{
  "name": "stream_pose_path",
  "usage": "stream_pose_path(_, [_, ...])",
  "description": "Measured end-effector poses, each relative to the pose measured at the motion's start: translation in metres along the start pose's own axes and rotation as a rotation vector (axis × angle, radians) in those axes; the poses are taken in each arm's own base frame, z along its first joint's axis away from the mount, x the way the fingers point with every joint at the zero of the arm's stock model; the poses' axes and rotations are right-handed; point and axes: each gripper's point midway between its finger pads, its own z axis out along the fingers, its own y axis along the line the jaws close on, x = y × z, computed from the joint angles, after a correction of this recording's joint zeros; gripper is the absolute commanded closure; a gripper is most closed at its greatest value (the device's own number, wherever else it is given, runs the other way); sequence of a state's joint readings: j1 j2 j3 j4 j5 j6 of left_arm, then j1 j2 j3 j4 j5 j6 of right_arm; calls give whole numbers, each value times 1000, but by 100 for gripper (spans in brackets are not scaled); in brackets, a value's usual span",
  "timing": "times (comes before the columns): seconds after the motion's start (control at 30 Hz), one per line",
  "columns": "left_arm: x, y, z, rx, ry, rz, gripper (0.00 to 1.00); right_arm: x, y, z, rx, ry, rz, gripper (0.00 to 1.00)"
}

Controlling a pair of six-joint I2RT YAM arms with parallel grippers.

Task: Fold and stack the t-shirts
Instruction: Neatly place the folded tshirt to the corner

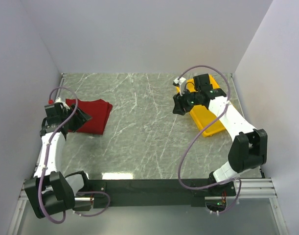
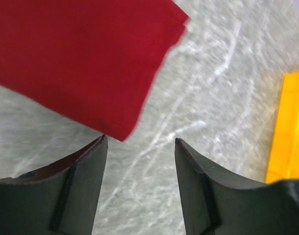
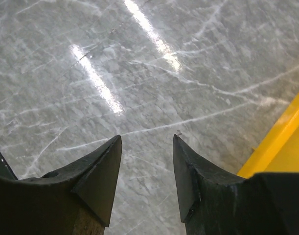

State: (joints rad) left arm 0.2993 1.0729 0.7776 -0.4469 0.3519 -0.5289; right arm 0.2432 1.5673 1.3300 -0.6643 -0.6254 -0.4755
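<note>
A folded red t-shirt [image 1: 92, 116] lies flat on the marble table at the left; it fills the upper left of the left wrist view [image 2: 80, 58]. My left gripper [image 1: 84, 117] hovers over the shirt's near left part, open and empty [image 2: 141, 142]. A yellow plastic tray [image 1: 206, 113] lies at the right, partly under the right arm; its edge shows in the left wrist view [image 2: 288, 127] and the right wrist view [image 3: 281, 142]. My right gripper [image 1: 177, 106] is open and empty [image 3: 147, 139], above bare table just left of the yellow tray.
The grey marble table [image 1: 144, 132] is boxed in by pale walls at the left, back and right. A black rail [image 1: 149, 186] runs along the near edge between the arm bases. Lilac cables loop off both arms.
</note>
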Motion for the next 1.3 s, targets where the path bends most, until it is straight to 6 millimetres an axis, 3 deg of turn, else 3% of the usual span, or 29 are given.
stream_pose_path(0.1, [8, -12, -1, 55, 11, 22, 34, 2, -2, -9, 66, -11, 31, 44])
stream_pose_path(0.2, [6, -27, -16, 113, -26, 68, 27, -6, -6, -26, 151, -57, 52, 39])
stream_pose_path(0.37, [-13, -43, -61, 145, -219, 146, 13, -26, -21, -72, 321, -178, 88, 34])
stream_pose_path(0.43, [-20, -44, -76, 125, -279, 153, 9, -32, -33, -95, 408, -232, 124, 23])
stream_pose_path(0.47, [-25, -45, -82, 112, -303, 154, 9, -35, -39, -108, 459, -261, 144, 12])
stream_pose_path(0.6, [-36, -47, -89, 90, -334, 139, 8, -34, -60, -153, 674, -368, 207, 10])
stream_pose_path(0.73, [-36, -43, -87, 62, -315, 126, 1, -28, -61, -180, 808, -427, 267, 9])
stream_pose_path(0.87, [-37, -41, -91, 39, -315, 120, 1, -22, -68, -192, 895, -447, 327, 8])
stream_pose_path(1.07, [-38, -42, -100, 35, -338, 120, 1, 6, -69, -182, 925, -407, 378, 7])
stream_pose_path(1.3, [-36, -43, -107, 41, -351, 122, 0, 8, -69, -184, 942, -437, 402, 6])
